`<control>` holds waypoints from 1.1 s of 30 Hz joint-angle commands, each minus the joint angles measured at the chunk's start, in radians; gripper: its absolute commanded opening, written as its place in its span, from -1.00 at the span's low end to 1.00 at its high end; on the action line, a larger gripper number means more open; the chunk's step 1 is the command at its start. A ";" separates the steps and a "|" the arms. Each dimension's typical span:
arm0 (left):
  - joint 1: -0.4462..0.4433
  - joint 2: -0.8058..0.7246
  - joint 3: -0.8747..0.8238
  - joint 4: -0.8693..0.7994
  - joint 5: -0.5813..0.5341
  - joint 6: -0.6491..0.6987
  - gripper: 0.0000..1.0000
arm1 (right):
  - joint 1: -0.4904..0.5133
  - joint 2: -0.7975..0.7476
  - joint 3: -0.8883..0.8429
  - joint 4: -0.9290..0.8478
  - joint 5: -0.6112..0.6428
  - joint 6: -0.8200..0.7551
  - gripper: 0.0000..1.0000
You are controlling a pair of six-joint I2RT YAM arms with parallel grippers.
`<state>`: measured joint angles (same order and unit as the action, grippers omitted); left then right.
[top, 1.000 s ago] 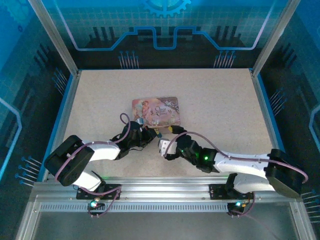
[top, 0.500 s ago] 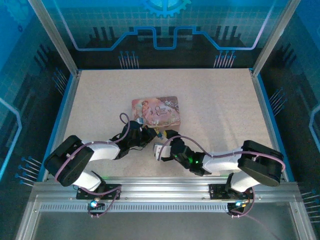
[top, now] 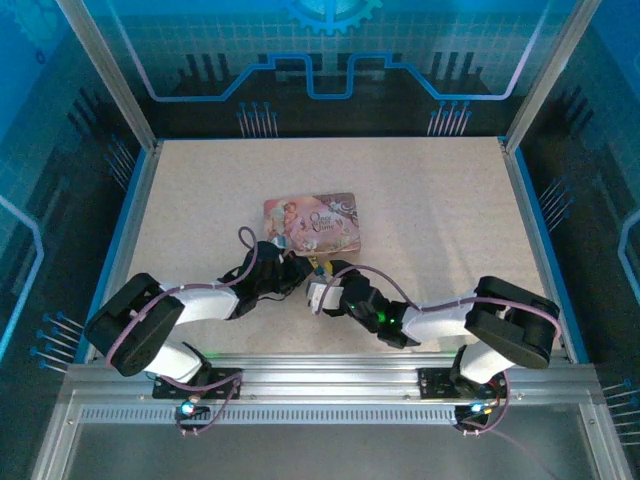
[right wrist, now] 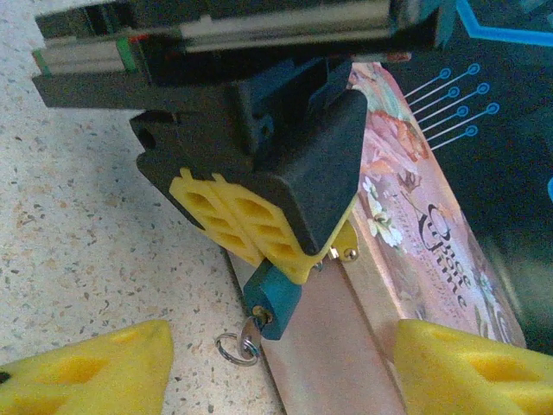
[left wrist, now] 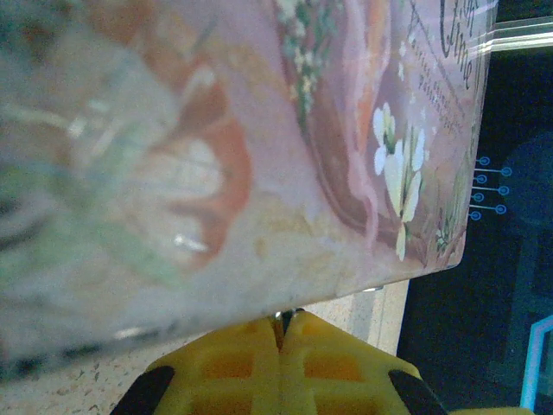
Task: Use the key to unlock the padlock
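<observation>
Padlock (right wrist: 270, 298) — in closed left hand (right wrist: 289, 259)

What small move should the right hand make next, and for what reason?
Probably ease the right hand forward until its open fingers straddle the key, then close on it. The left hand is shut on the padlock at the edge of the tin. The key seems to sit in the padlock's lower end, between the right fingers but not touched by them.
</observation>
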<state>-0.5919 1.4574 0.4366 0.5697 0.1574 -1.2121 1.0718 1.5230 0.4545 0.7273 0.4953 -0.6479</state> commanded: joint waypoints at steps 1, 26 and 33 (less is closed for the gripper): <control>-0.003 -0.029 0.008 -0.002 0.055 -0.048 -1.00 | -0.016 0.024 -0.003 0.039 -0.019 0.025 0.26; -0.003 -0.027 0.011 0.003 0.063 -0.049 -1.00 | -0.042 0.089 0.021 0.070 -0.026 0.068 -0.48; -0.003 -0.026 0.013 0.003 0.063 -0.050 -1.00 | -0.042 0.101 0.035 0.070 -0.035 0.074 -0.50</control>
<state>-0.5919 1.4555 0.4366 0.5682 0.1581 -1.2213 1.0393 1.6100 0.4652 0.7647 0.4774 -0.5949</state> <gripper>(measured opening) 0.057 0.253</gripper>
